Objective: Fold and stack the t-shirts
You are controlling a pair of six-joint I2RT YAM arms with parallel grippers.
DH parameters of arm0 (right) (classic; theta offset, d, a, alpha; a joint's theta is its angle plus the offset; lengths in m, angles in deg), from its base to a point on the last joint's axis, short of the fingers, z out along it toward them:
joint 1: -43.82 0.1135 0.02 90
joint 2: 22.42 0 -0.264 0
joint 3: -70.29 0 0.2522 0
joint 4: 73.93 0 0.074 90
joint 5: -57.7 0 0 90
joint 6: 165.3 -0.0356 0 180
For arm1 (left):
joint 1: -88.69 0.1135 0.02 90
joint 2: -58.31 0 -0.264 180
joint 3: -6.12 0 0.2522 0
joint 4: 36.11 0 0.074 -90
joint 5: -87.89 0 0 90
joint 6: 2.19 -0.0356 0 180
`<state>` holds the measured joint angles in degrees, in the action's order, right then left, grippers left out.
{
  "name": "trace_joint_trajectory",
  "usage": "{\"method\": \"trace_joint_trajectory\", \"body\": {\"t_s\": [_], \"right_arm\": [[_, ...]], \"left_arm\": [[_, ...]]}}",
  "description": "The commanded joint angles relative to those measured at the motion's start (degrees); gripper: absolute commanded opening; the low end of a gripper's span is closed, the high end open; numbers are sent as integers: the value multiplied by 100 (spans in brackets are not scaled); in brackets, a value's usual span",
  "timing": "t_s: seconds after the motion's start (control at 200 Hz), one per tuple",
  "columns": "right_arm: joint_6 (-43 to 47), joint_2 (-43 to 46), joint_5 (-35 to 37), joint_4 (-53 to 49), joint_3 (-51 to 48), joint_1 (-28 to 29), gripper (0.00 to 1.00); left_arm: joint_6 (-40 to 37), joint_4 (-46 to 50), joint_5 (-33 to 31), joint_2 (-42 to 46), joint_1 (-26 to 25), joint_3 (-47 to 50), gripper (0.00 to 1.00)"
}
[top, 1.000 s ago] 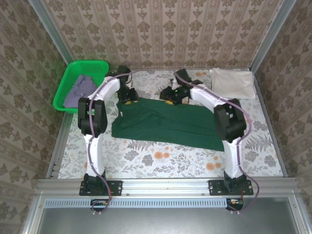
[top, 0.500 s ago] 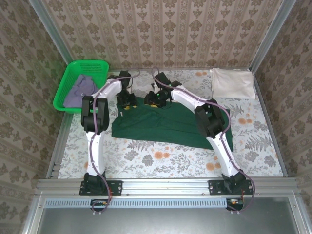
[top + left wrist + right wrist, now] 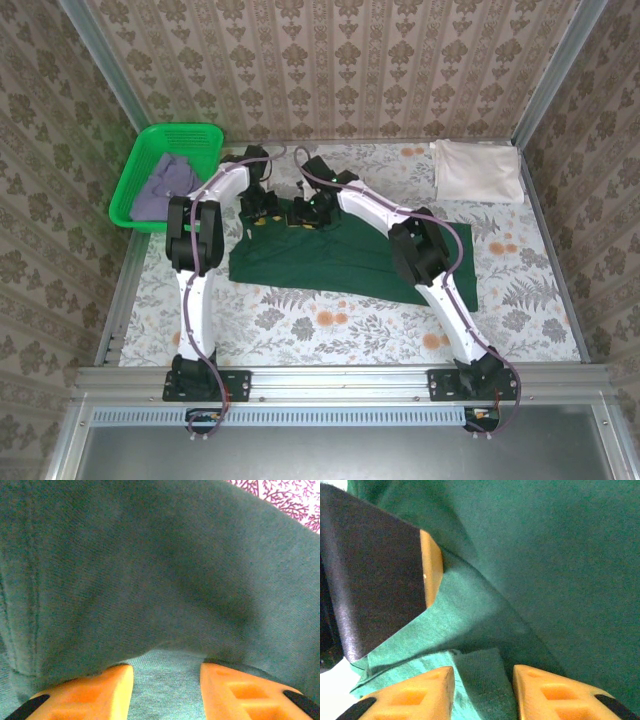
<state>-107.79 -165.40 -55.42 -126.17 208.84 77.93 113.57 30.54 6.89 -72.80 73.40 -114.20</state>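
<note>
Narrowly parted on the dark green t-shirt [image 3: 340,255]: left gripper [image 3: 165,666] astride a fold [image 3: 150,580], right gripper [image 3: 482,670] astride the ribbed edge [image 3: 481,659].

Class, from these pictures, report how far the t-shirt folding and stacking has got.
Done: the cream-white shirt lies folded at the far right. In hand: the dark green shirt lies flat, left gripper and right gripper at its far edge, cloth between their jaws; grip uncertain. Left: folding it, the lavender shirt, crumpled in the basket, and stacking.
</note>
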Motion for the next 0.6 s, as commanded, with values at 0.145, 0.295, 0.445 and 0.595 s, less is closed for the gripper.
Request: {"method": "trace_joint_trajectory", "body": {"t_s": [0.145,0.295,0.445,0.595], "right_arm": [[335,49,96,-350,56,36,22],[609,403,-2,-151,-436,35,17],[976,773,-236,70,-1030,39,19],[1330,949,-373,32,-1414,38,22]], "left_arm": [[91,277,-240,-187,98,101,42],[87,276,-240,-196,105,79,42],[73,287,-229,-227,105,62,42],[53,293,-257,-231,116,79,42]]}}
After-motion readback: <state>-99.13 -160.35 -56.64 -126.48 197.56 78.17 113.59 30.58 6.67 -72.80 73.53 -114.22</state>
